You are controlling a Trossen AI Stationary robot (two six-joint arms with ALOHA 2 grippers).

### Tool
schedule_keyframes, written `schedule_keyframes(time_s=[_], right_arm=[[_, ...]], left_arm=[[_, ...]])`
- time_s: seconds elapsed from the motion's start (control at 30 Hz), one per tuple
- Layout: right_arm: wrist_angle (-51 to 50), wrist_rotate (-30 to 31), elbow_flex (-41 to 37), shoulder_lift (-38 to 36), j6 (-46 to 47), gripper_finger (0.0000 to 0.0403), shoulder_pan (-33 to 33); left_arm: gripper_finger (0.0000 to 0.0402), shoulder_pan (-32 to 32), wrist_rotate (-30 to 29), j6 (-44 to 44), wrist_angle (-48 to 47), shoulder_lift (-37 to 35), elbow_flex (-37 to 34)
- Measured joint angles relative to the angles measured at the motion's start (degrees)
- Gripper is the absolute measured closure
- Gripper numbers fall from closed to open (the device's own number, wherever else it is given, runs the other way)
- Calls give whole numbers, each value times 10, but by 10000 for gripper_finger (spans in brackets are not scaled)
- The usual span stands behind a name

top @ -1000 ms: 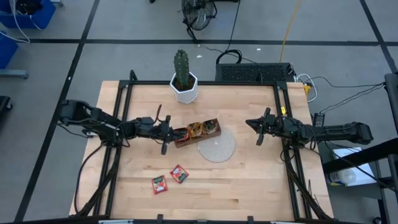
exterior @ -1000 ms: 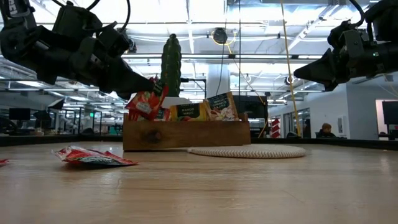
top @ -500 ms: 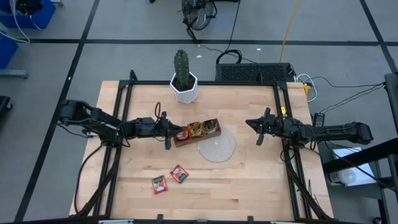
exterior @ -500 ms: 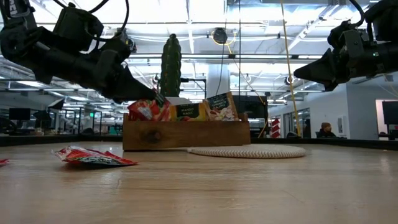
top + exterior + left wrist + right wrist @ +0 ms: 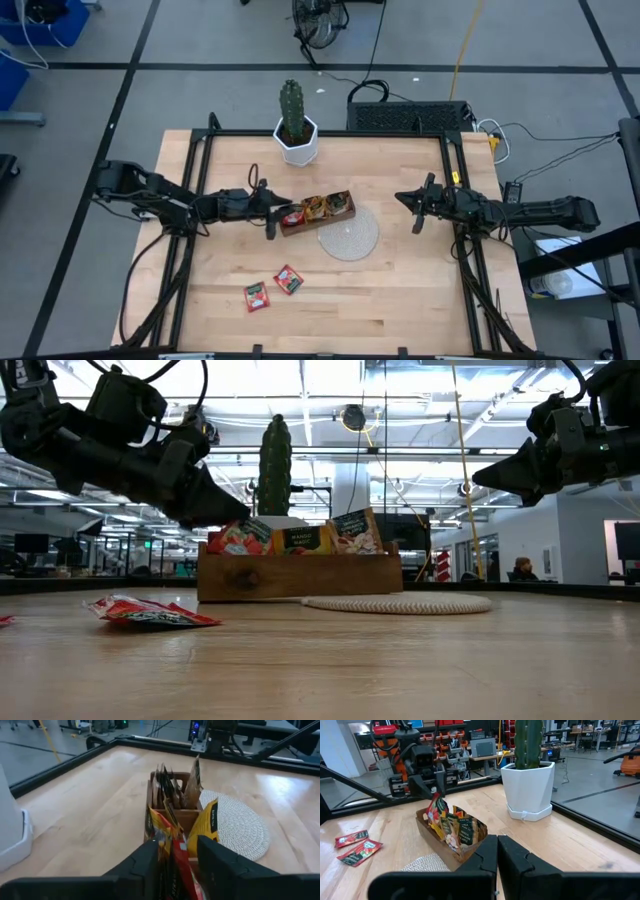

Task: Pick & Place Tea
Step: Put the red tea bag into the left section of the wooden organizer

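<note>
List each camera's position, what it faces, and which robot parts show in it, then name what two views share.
High view: overhead, straight down on the table; both arms, left gripper at the wooden tray, right gripper waiting apart.
Low view: tabletop height, level across to the tray; both arms overhead.
Left wrist view: behind its own fingers, facing the tray and a red sachet between them.
Right wrist view: behind its shut fingers, facing the tray and cactus pot.
Shared: high and low views both show the loose sachets.

Several tea sachets (image 5: pixel 318 206), red and orange-yellow, are stood upright in the wooden tray (image 5: pixel 340 217). Two red sachets (image 5: pixel 272 289) are laid flat on the worktop (image 5: pixel 400 290).
</note>
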Motion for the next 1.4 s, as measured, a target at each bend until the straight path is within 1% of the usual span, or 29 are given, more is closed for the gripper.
schedule_keyframes(time_s=[0.23, 0.4, 0.5, 0.53, 0.57, 0.6, 0.67, 0.7, 0.73, 0.8, 0.83, 0.9, 0.97, 1.0, 1.07, 1.17, 1.23, 1.3, 1.4], right_arm=[[0, 0, 0, 0, 0, 403, 0], [0, 0, 0, 0, 0, 403, 0], [0, 0, 0, 0, 0, 403, 0], [0, 0, 0, 0, 0, 403, 0], [0, 0, 0, 0, 0, 403, 0], [0, 0, 0, 0, 0, 403, 0], [0, 0, 0, 0, 0, 403, 0], [0, 0, 0, 0, 0, 403, 0], [0, 0, 0, 0, 0, 403, 0], [0, 0, 0, 0, 0, 403, 0], [0, 0, 0, 0, 0, 403, 0], [0, 0, 0, 0, 0, 403, 0], [0, 0, 0, 0, 0, 403, 0], [0, 0, 0, 0, 0, 403, 0], [0, 0, 0, 0, 0, 403, 0], [0, 0, 0, 0, 0, 403, 0], [0, 0, 0, 0, 0, 403, 0], [0, 0, 0, 0, 0, 403, 0], [0, 0, 0, 0, 0, 403, 0]], left_arm=[[225, 0, -3, 30, 18, -1, 6], [218, 0, -3, 38, 18, -2, 34], [217, -5, -9, 37, 9, -2, 69], [217, -10, -25, 37, -13, -2, 87], [217, -17, -48, 38, -62, -3, 112], [217, -25, -70, 46, -138, -3, 143], [221, -41, -94, 81, -347, 0, 217], [227, -48, -102, 90, -456, 10, 257], [236, -56, -108, 91, -545, 27, 294], [263, -71, -116, 79, -676, 55, 348], [281, -78, -119, 76, -722, 65, 368], [324, -91, -120, 80, -742, 79, 398], [372, -101, -120, 99, -745, 83, 408], [386, -105, -121, 107, -750, 83, 411], [390, -109, -134, 113, -739, 83, 420], [387, -115, -207, 131, -743, 76, 423], [395, -118, -233, 149, -739, 76, 426], [397, -119, -226, 154, -741, 76, 426], [392, -117, -182, 138, -749, 76, 426]])
